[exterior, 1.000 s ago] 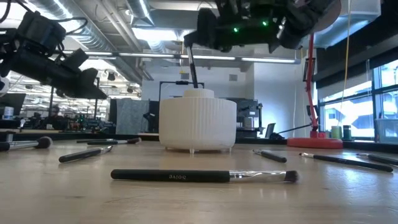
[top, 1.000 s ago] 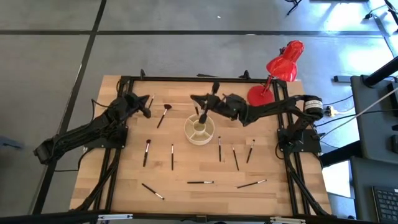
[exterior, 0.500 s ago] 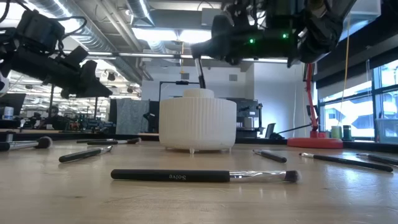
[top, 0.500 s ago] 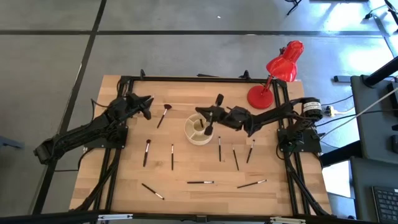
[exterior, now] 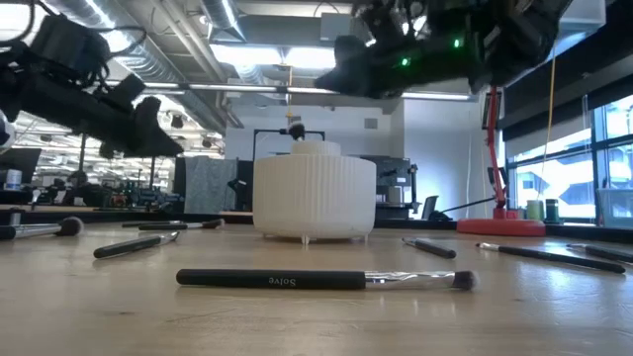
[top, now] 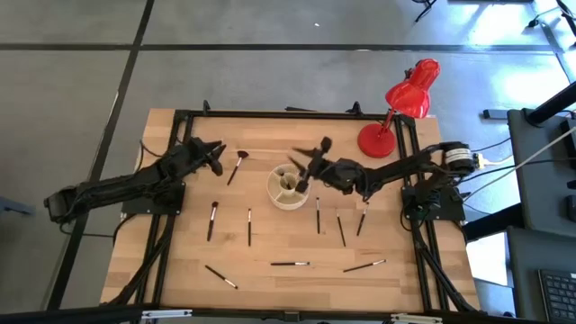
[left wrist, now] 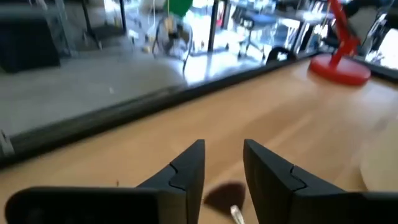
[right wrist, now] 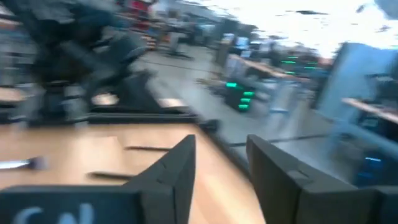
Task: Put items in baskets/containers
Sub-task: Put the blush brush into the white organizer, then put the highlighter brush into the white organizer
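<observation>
Right tool (top: 304,167) empty above the cream container (top: 290,188); left tool (top: 216,156) open beside a fan-tipped brush (top: 238,166).

The right tool hangs just over the container's rim on the lamp side, its fingers (right wrist: 174,171) parted with a narrow gap and nothing between them. The container stands mid-desk, toward the far edge of the wooden desk (top: 270,279), with a dark brush (top: 287,167) upright in it — its tip (exterior: 294,129) shows above the centre cup in the low view. The left tool sits clear of the desk near the far left, fingers (left wrist: 186,171) slightly apart, the fan-tipped brush's tuft (left wrist: 224,194) lying just beyond them. Other brushes lie loose around the container — one (top: 212,220) to its left, one (top: 291,264) near the front edge. A red lamp (top: 400,106) stands at the far right corner.
</observation>
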